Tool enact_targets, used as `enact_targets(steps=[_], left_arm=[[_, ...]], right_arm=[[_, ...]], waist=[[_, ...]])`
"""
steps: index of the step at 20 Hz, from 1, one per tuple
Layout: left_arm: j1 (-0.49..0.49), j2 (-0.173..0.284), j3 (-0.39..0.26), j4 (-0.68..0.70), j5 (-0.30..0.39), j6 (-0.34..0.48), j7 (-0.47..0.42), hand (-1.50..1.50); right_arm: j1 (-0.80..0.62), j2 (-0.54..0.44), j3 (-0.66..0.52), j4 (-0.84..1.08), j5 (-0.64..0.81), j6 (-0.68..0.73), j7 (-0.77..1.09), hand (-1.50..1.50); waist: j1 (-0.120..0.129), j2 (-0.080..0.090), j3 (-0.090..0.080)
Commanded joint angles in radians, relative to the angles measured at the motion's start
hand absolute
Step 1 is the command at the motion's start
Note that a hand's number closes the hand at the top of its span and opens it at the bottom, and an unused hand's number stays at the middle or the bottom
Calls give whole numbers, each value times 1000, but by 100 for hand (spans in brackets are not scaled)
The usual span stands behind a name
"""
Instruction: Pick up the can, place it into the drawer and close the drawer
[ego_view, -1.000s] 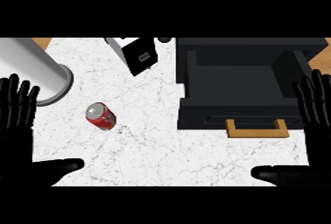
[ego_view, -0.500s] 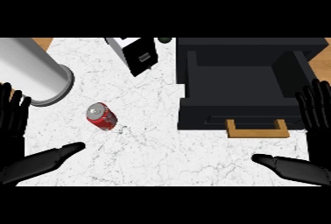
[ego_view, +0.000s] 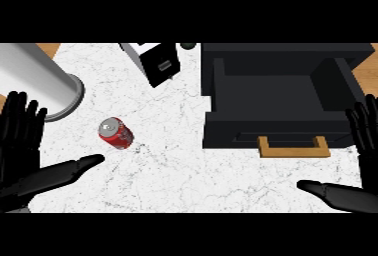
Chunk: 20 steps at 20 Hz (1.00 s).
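1. We see a red can (ego_view: 116, 133) standing upright on the white marbled surface (ego_view: 177, 170), left of centre, its silver end facing up.
2. A big grey cylinder (ego_view: 37, 82) stands at the upper left, near the can but apart from it; a black box (ego_view: 161, 65) with a white top sits at the upper middle, well apart from the can.
3. The black drawer (ego_view: 277, 97) fills the upper right, open upward, with a tan handle (ego_view: 293, 148) on its near face.
4. Between can and drawer we find bare surface, nothing lying in the way.
5. Our left hand (ego_view: 22, 137) shows at the left edge, fingers straight and pointing up, thumb stretched toward the can and stopping just short of it; it holds nothing.
6. Our right hand (ego_view: 363, 150) shows at the right edge, just beside the drawer's right end, fingers straight up and thumb spread low across the surface; it too holds nothing.
7. Wood-coloured strips mark the surface's edges at the upper left and upper right corners.
8. The widest open room lies along the near side, between the two thumbs.
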<state>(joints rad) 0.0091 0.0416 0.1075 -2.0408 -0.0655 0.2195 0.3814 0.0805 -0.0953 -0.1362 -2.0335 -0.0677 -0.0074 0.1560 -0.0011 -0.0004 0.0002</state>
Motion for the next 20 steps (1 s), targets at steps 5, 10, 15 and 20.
enact_targets(steps=[5, 10, 15, 20], left_arm=[[-88, -40, -32, 201, -66, 73, -48, -150], [21, -41, -70, 341, -2, 71, -277, -150], [23, -41, -122, 452, -30, 149, -345, -150], [25, -41, -42, 580, 37, 130, -470, -150]], right_arm=[[35, 17, 0, -64, 19, -5, 18, -150], [92, 23, -3, -38, 12, 46, -75, -150], [115, 27, 8, -203, 5, 20, 93, -150], [88, 19, -23, -154, 9, 38, 44, -150]], waist=[[-3, 0, 0], [-3, 0, 0], [-5, 0, -1], [-2, 0, -1]])
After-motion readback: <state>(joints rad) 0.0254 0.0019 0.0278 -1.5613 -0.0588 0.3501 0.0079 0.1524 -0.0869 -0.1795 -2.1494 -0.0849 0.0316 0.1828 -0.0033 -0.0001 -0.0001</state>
